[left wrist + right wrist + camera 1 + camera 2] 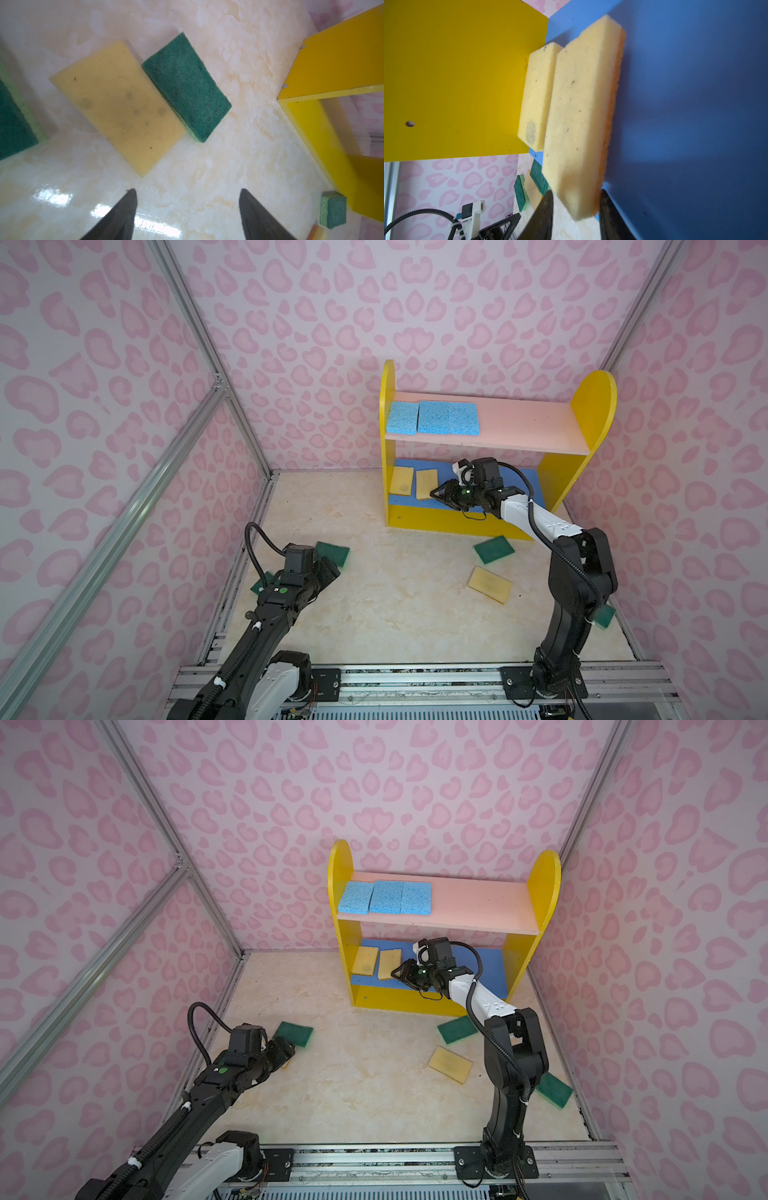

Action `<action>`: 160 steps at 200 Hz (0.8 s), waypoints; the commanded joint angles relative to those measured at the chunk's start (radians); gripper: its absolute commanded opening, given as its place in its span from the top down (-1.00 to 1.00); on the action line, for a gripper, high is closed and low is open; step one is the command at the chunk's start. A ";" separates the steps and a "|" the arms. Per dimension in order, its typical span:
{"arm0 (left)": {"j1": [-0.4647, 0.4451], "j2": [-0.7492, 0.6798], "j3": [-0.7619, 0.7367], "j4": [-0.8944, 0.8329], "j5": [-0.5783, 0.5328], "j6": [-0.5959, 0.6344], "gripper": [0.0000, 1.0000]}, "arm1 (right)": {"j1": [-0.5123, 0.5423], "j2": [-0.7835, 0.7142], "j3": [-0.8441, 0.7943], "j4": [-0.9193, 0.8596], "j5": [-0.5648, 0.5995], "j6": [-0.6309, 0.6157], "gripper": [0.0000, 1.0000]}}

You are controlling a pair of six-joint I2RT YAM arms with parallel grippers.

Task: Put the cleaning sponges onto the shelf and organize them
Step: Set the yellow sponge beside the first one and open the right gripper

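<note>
Left wrist, green sponge (pixel 187 87) beside yellow sponge (pixel 116 108), latter near-hidden overhead

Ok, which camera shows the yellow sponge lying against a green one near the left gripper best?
The left wrist view: the yellow sponge lies whole and close, one long edge against a green sponge. In both top views the left gripper covers nearly all of it. The right wrist view shows it small and distant.
</note>
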 commanded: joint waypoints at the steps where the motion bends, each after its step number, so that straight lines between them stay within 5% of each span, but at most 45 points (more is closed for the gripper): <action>1: 0.002 -0.021 -0.004 -0.029 -0.018 -0.004 -0.56 | 0.000 0.017 0.031 0.031 -0.013 0.012 0.30; 50: 0.002 -0.040 -0.013 -0.037 -0.027 0.003 -0.55 | 0.002 0.048 0.063 0.029 -0.017 0.027 0.30; 89: 0.003 -0.054 -0.018 -0.039 -0.029 0.006 -0.55 | 0.013 0.049 0.066 0.002 0.002 0.002 -0.05; 117: 0.004 -0.061 -0.018 -0.039 -0.029 0.009 -0.55 | 0.033 0.038 0.110 -0.102 0.089 -0.079 -0.28; 160: 0.004 -0.072 -0.024 -0.041 -0.038 0.015 -0.55 | 0.081 0.053 0.194 -0.271 0.259 -0.208 -0.38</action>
